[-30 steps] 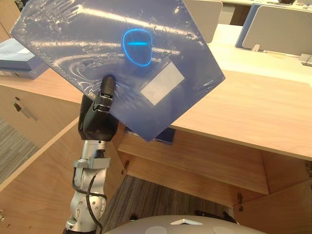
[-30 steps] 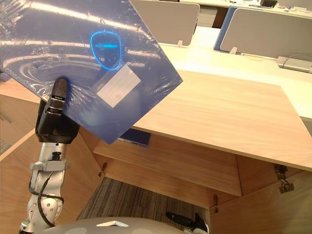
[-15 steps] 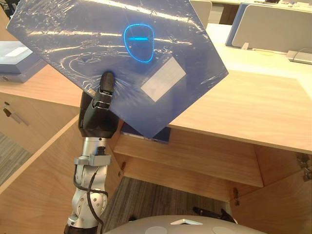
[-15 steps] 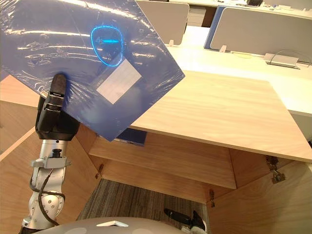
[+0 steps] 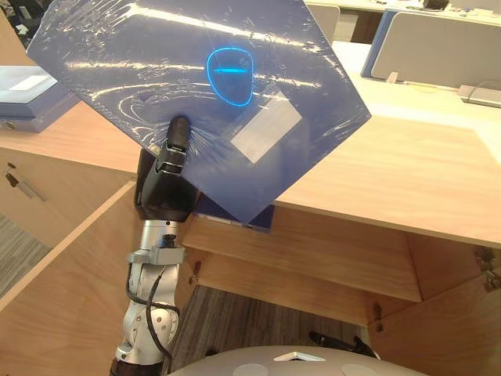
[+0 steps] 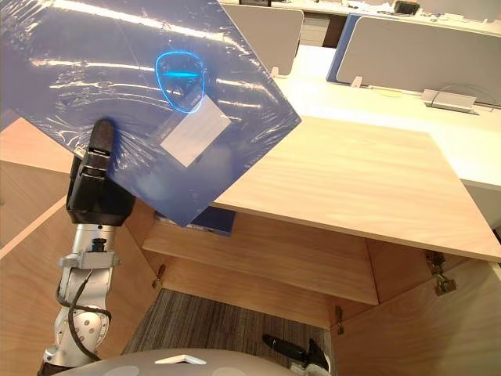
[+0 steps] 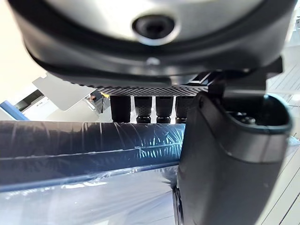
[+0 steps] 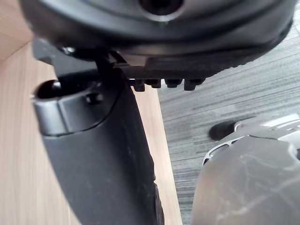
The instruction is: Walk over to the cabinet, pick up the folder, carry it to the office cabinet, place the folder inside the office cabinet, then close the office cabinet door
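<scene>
At the far left, on the neighbouring cabinet's top, I see a pale blue box (image 5: 22,88) lying flat. Next along, the office cabinet (image 5: 391,176) has its left door (image 5: 66,274) swung open toward me. Beside that door my left hand (image 5: 163,192) is raised in front of the cabinet's left edge, pinching the folder (image 5: 149,66). The thumb (image 5: 177,135) is pressed on the face toward me. In the left wrist view the fingers (image 7: 143,108) are curled behind the folder's wrapped edge.

The folder is dark blue and wrapped in crinkled clear film. It is held in the air, tilted with one corner pointing down, and it covers the left part of the cabinet's top. A glowing blue ring (image 5: 231,76) sits near its middle, and a white label (image 5: 266,131) lies just right of that.

Under the folder's low corner, a dark blue book (image 5: 244,218) lies on the shelf (image 5: 337,251) inside the cabinet. Further right, the wooden top is bare and the right door (image 5: 458,333) stands open.

My right hand (image 8: 101,159) hangs low beside a wooden panel (image 8: 18,154) and grey carpet (image 8: 234,93). Its fingers are loose and it holds nothing.

Behind the cabinet, at upper right, stand grey desk partitions (image 5: 438,51).
</scene>
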`<state>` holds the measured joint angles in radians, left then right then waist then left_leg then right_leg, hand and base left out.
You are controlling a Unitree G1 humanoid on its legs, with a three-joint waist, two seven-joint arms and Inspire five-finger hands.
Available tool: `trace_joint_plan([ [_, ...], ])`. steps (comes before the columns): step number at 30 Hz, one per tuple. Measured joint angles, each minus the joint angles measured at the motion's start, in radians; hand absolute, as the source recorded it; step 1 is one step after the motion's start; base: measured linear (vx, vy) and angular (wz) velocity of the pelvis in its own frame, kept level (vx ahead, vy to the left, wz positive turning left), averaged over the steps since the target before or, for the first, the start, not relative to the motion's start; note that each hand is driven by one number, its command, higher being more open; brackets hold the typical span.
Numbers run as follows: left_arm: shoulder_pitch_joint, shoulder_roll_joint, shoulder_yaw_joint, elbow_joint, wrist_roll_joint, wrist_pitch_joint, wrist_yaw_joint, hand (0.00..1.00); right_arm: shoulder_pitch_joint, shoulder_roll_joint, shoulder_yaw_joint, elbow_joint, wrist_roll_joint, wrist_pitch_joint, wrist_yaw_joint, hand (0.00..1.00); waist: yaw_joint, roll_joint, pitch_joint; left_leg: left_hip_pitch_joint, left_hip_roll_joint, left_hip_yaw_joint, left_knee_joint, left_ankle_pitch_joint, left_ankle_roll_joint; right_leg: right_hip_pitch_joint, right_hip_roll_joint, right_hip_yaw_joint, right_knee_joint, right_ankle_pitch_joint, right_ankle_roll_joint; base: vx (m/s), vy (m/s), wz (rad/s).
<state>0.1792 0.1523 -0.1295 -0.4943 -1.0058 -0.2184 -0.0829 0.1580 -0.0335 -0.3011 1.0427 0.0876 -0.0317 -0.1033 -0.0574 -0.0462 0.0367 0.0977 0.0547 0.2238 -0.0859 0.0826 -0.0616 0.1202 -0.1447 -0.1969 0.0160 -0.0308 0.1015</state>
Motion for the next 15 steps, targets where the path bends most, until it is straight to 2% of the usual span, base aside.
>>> trace_joint_plan([
  [4, -0.075, -0.001, -0.018, 0.063, 0.000, -0.003, 0.000, 0.00, -0.018, 0.000, 0.000, -0.051, -0.001, 0.004, 0.004, 1.00, -0.005, 0.002, 0.022, -0.002, -0.012, 0.032, 0.000, -0.015, 0.009, -0.074, -0.019, 0.046, 0.096, -0.020, -0.004, -0.06, 0.055, -0.33],
  [6, -0.101, 0.001, -0.033, 0.086, 0.000, 0.001, 0.000, 0.00, -0.016, 0.002, -0.001, -0.080, -0.001, 0.004, 0.005, 1.00, -0.028, -0.017, 0.044, -0.003, -0.037, 0.008, -0.001, -0.020, 0.016, -0.108, -0.049, 0.036, 0.158, -0.071, -0.039, -0.10, 0.083, 0.04],
  [7, -0.100, 0.001, -0.043, 0.089, 0.000, 0.005, 0.000, 0.00, -0.011, 0.002, -0.002, -0.080, -0.002, 0.006, 0.004, 1.00, -0.036, -0.019, 0.049, -0.003, -0.049, -0.017, 0.000, -0.017, 0.013, -0.104, -0.068, 0.000, 0.162, -0.094, -0.087, -0.05, 0.122, -0.01],
  [8, -0.100, 0.001, -0.051, 0.091, 0.000, 0.006, 0.000, 0.00, -0.003, 0.001, -0.003, -0.080, -0.002, 0.007, 0.004, 1.00, -0.027, -0.007, 0.048, -0.007, -0.037, -0.031, 0.000, -0.019, 0.016, -0.098, -0.073, -0.068, 0.154, -0.123, -0.193, 0.00, 0.105, -0.11],
  [9, -0.100, -0.002, -0.051, 0.091, 0.000, 0.006, -0.001, 0.00, 0.000, 0.000, -0.003, -0.081, -0.002, 0.007, 0.004, 1.00, -0.025, 0.014, 0.043, -0.013, -0.022, -0.034, -0.001, -0.026, 0.030, -0.095, -0.071, -0.107, 0.161, -0.147, -0.244, 0.02, 0.061, -0.21],
  [10, -0.103, -0.009, -0.048, 0.090, 0.000, 0.006, -0.003, 0.00, 0.002, -0.001, -0.003, -0.084, -0.002, 0.006, 0.004, 1.00, -0.024, 0.027, 0.042, -0.022, -0.012, -0.031, -0.002, -0.024, 0.057, -0.105, -0.075, -0.132, 0.204, -0.169, -0.273, 0.02, 0.057, -0.05],
  [11, -0.106, -0.009, -0.028, 0.091, 0.000, 0.005, -0.008, 0.00, 0.001, 0.004, 0.001, -0.085, 0.002, 0.007, 0.009, 1.00, -0.031, 0.019, 0.046, -0.022, -0.012, -0.027, 0.001, -0.023, 0.064, -0.133, -0.105, -0.149, 0.329, -0.147, -0.225, 0.05, 0.061, 0.02],
  [12, -0.105, -0.008, -0.016, 0.096, -0.002, 0.005, -0.007, 0.00, 0.008, 0.007, 0.010, -0.084, -0.002, 0.007, 0.008, 1.00, -0.028, 0.007, 0.043, -0.022, -0.018, -0.026, 0.005, -0.025, 0.063, -0.138, -0.123, -0.164, 0.369, -0.100, -0.189, 0.08, 0.076, -0.06],
  [13, -0.105, 0.001, -0.008, 0.096, -0.003, 0.005, -0.008, 0.00, 0.012, 0.010, 0.020, -0.084, -0.002, 0.007, 0.008, 1.00, -0.021, -0.013, 0.036, -0.034, -0.028, -0.018, 0.028, -0.036, 0.058, -0.137, -0.126, -0.171, 0.348, -0.041, -0.150, 0.07, 0.035, -0.31],
  [14, -0.104, -0.002, 0.010, 0.095, -0.006, 0.004, -0.006, 0.00, 0.005, 0.008, 0.021, -0.087, -0.002, 0.006, 0.008, 1.00, -0.003, -0.006, 0.031, -0.057, -0.021, 0.000, 0.048, -0.044, 0.057, -0.137, -0.108, -0.177, 0.293, -0.003, -0.099, 0.02, 0.044, -0.54],
  [15, -0.104, 0.002, 0.019, 0.091, -0.005, 0.004, -0.007, 0.00, -0.007, 0.003, 0.024, -0.088, -0.002, 0.006, 0.007, 1.00, 0.008, 0.002, 0.025, -0.074, -0.010, 0.020, 0.048, -0.045, 0.056, -0.134, -0.084, -0.169, 0.223, 0.036, -0.073, -0.01, 0.036, -0.83],
])
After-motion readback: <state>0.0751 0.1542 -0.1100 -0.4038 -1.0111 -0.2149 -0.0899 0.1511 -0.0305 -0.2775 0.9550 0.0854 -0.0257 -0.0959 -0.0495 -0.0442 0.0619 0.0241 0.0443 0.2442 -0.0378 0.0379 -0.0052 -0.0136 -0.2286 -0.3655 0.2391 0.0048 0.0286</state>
